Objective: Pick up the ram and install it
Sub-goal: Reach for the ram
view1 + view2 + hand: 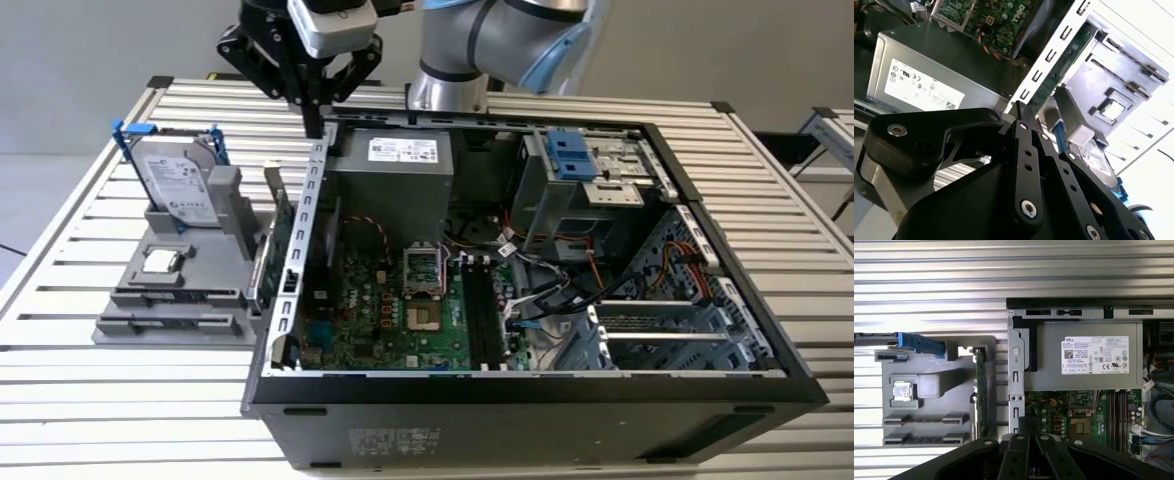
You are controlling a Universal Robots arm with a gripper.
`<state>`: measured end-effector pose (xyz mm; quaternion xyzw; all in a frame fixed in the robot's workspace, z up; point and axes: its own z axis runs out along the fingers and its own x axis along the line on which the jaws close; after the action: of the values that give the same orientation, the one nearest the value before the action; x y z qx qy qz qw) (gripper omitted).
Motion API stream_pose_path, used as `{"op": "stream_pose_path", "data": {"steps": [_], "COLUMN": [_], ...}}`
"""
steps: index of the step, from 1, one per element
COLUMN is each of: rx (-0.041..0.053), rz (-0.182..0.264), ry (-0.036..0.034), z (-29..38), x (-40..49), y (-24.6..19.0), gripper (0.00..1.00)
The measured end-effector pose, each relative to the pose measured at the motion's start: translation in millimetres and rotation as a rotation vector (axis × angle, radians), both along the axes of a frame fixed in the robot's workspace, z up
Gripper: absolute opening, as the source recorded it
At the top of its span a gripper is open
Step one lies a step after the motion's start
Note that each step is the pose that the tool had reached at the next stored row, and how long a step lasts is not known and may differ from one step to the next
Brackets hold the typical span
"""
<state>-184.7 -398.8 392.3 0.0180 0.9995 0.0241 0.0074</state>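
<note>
Ram (981, 390) vs end effector (314, 125), where?
— The ram sits in the grey holder (949, 380), just outside the computer case (534, 385) side wall. In the exterior view the end effector hangs above the far corner of that wall, higher than the ram and apart from it, no contact.

End effector state?
— Clenched, fingers pressed together, nothing between them.

Ram orientation?
— On its long edge in a slot. The long axis runs square to the case wall, left to right in the exterior view.

What's in the holder?
— The ram at the near end. A hard drive (180, 175) in a blue bracket stands upright at the far end. A processor chip (902, 391) lies flat in a square recess.

And the case?
— Open on top. There's a green motherboard (400, 310) on the floor, a grey power supply (1089, 365) at the far end, and cables toward the exterior view's right. Holder and case both sit on the slatted bench (134, 420).
</note>
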Motion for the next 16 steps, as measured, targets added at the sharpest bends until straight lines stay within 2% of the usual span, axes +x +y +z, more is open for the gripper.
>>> {"op": "stream_pose_path", "data": {"steps": [16], "rx": [0.0], "rz": [0.011], "ry": [0.0], "z": [-0.1], "x": [-21.5], "y": [0.0], "gripper": [0.0]}}
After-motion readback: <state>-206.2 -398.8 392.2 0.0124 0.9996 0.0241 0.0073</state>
